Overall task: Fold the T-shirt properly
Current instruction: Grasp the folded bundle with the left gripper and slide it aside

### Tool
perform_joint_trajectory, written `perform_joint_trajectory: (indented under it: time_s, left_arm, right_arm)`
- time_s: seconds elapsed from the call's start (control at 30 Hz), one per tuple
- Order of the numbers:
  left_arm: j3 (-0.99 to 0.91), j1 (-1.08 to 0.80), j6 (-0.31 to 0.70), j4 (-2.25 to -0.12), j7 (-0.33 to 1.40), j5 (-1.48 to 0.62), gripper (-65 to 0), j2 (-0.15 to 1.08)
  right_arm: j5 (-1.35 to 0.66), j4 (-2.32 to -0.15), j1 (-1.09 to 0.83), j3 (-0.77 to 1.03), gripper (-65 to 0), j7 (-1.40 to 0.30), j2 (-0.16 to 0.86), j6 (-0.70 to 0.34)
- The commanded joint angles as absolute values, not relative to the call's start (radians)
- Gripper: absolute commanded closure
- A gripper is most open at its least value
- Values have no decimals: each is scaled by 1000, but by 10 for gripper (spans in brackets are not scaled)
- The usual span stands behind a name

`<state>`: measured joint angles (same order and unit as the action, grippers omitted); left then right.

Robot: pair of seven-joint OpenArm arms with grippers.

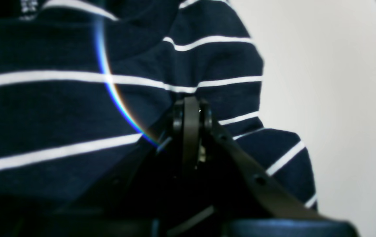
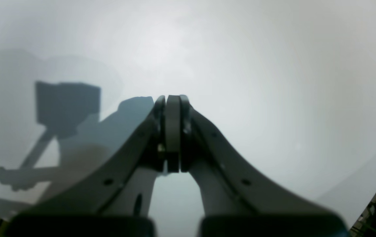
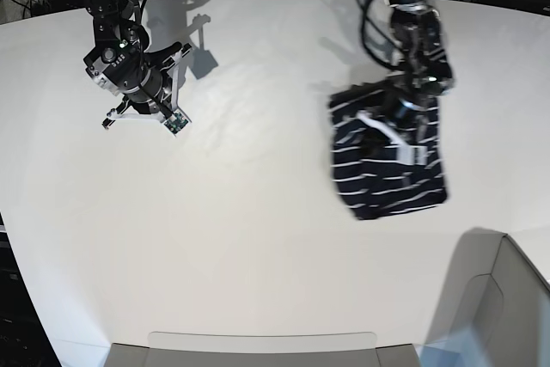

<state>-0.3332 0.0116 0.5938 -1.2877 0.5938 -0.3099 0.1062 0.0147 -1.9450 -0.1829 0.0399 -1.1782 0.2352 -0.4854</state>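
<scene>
Navy, white-striped T-shirt (image 3: 388, 161): lies as a compact, roughly rectangular bundle on the white table (image 3: 258, 212), toward the base view's right side, folds and creases visible. Left gripper (image 1: 191, 107): positioned directly over the shirt, fingers pressed together; cloth is pinched between them. Right gripper (image 2: 172, 102): well apart from the garment, above bare table near the far left corner of the base view, fingers closed on each other, holding nothing, casting a shadow on the surface.
</scene>
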Motion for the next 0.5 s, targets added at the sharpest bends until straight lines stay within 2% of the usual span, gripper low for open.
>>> perform_joint_trajectory:
  time_s: [0.0,0.1,0.23,0.37,0.47]
  left_arm:
    - [-343,12,553,-1290,627,-252,0,150]
    - [-338,12,553,-1291,627,-254,0,219]
    - [-341,13,553,-1323,627,-254,0,251]
    - [-346,12,553,-1494,627,-254,0,254]
    - [-346,-8,550,-1632,627,-254,0,249]
  right_arm:
    - [15,-1965,-168,38,0,-1165,242,-484]
    - [15,-1965,-165,38,0,-1165,236,-484]
    - [15,-1969,-150,36,0,-1165,231,-484]
    - [15,-2031,-134,38,0,-1162,231,-484]
    - [13,-2064,-127,44,0,-1089,231,-484]
